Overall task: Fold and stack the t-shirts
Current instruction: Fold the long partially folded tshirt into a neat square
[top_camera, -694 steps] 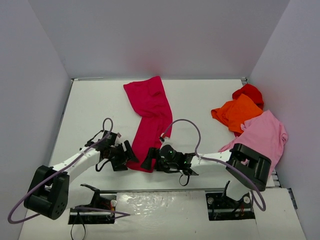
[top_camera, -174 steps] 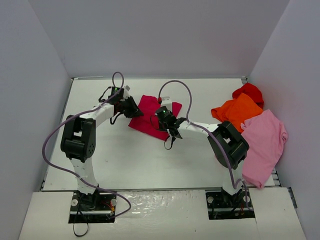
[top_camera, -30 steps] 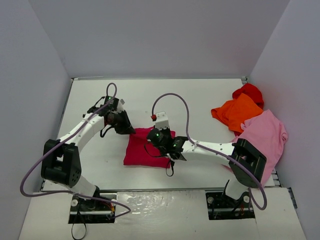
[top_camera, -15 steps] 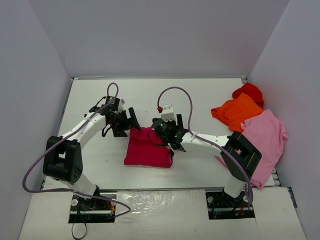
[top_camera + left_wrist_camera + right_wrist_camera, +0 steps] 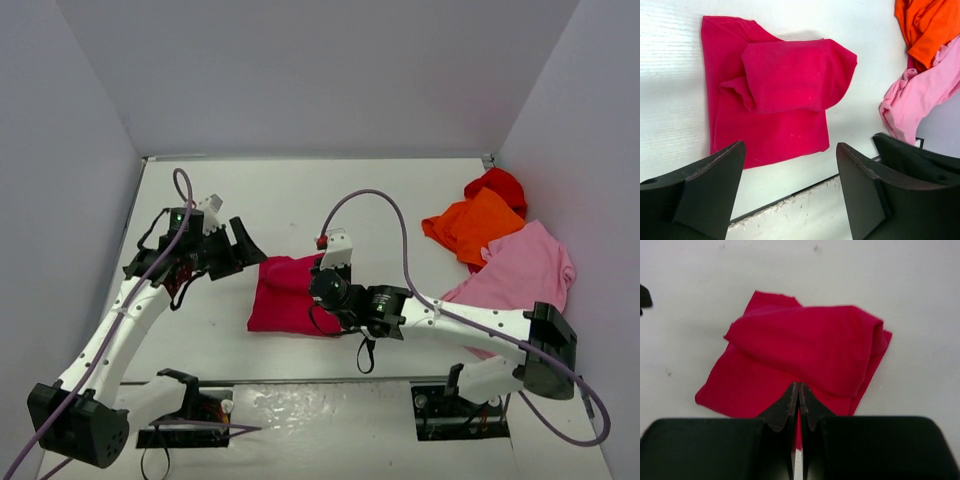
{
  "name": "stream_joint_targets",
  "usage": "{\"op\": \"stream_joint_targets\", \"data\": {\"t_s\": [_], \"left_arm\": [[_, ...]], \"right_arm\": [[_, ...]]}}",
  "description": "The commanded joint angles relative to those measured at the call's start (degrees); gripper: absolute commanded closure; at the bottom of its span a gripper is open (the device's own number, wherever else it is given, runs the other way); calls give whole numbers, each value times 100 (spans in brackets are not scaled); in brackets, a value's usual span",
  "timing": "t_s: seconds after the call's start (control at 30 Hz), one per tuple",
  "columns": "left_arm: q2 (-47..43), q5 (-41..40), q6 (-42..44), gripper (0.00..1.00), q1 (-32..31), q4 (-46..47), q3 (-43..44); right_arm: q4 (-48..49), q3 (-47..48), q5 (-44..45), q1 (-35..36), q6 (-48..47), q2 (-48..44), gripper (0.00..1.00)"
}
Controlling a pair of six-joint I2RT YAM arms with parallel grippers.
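The crimson t-shirt [image 5: 285, 300] lies folded in a rough square near the table's front, its top layer bulging [image 5: 805, 345]. My left gripper [image 5: 250, 250] hangs open just left of it, apart from the cloth, and its view looks down on the whole fold [image 5: 775, 90]. My right gripper [image 5: 322, 288] is shut with nothing in it, its tips [image 5: 798, 386] over the shirt's near right part. The orange t-shirt [image 5: 475, 225], the bright red one [image 5: 497, 185] and the light pink one [image 5: 525, 270] lie heaped at the right.
The table's front edge [image 5: 790, 195] runs close below the folded shirt. Grey walls [image 5: 90, 150] enclose the table on three sides. The right arm's cable [image 5: 400, 215] arches over the middle. The pink shirt hangs over the right front edge.
My left gripper has risen, off the crimson shirt, jaws still open. My right gripper has shut and risen above the shirt's near right side. The shirt stays folded.
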Motion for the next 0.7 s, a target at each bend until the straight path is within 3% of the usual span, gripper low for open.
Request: {"op": "stream_joint_targets", "data": {"t_s": [0.0, 0.13, 0.47, 0.67], "left_arm": [[-221, 140, -225, 40, -22, 105, -210], [-224, 271, -361, 47, -24, 355, -532], [-314, 241, -414, 48, -46, 427, -888], [-328, 241, -390, 48, -52, 479, -1008]], "right_arm": [[-305, -439, -404, 317, 955, 325, 100], [-49, -330, -444, 415, 782, 1051, 100], [382, 761, -496, 202, -166, 2774, 100], [370, 1287, -543, -123, -746, 2978, 100]]}}
